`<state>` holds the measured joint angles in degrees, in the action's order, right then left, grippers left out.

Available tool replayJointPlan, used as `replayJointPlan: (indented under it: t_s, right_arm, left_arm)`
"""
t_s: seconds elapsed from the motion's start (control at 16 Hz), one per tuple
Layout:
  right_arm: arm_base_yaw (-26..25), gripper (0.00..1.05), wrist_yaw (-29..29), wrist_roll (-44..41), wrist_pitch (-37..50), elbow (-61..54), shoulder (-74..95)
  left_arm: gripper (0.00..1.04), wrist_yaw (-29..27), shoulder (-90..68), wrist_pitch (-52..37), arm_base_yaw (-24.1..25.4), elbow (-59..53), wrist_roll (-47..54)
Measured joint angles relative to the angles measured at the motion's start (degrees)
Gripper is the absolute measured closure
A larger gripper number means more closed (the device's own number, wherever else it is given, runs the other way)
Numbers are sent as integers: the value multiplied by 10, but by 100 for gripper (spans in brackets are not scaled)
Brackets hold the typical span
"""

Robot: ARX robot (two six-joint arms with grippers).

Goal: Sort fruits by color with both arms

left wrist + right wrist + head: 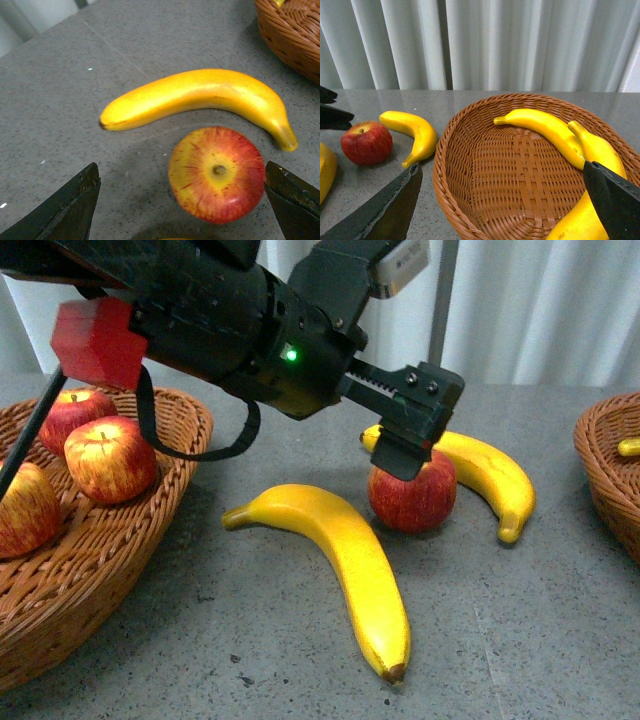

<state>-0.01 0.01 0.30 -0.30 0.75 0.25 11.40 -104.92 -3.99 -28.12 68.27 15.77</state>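
Hovering over the glossy red-and-yellow apple (412, 498) on the grey desk (200, 640) with the left black claw (415, 435) spread apart, not gripping. Just behind that apple, a curved yellow banana (492, 475); in front, a longer yellow banana (345, 555). Over at the brown wicker basket (445, 165) holding two yellow bananas (545, 127), right claw (500, 205) parted, empty

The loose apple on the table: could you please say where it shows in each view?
Front: apple at centre, under the left gripper.
Left wrist: apple between the open fingers.
Right wrist: apple outside the basket, beside the banana.
Shared landmark: that banana, curving past the apple.
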Motion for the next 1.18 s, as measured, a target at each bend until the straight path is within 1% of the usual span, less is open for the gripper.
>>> replayJointPlan:
  t_s: [0.56, 0.62, 0.69, 0.75, 0.81, 0.87, 0.94, 1.06, 1.18]
  right_arm:
    - [0, 6, 0, 0, 0, 0, 0]
    - [0, 6, 0, 0, 0, 0, 0]
    - [0, 6, 0, 0, 0, 0, 0]
    - [0, 6, 0, 0, 0, 0, 0]
    - [0, 6, 0, 0, 0, 0, 0]
    - [0, 6, 0, 0, 0, 0, 0]
    - [0, 6, 0, 0, 0, 0, 0]
    - [0, 6, 0, 0, 0, 0, 0]
    - [0, 6, 0, 0, 0, 0, 0]
  left_arm:
    - [7, -5, -32, -7, -31, 12, 15]
    - [7, -4, -45, -2, -35, 19, 20]
    - [7, -24, -77, 7, -37, 43, 27]
    - [7, -19, -96, 12, -37, 54, 28]
    - [8, -19, -117, 15, -37, 60, 28]
    - [20, -19, -125, 18, -37, 60, 28]
    - [27, -19, -126, 17, -37, 61, 28]
    - [32, -19, -127, 10, -37, 61, 28]
    - [33, -26, -123, -3, -37, 59, 30]
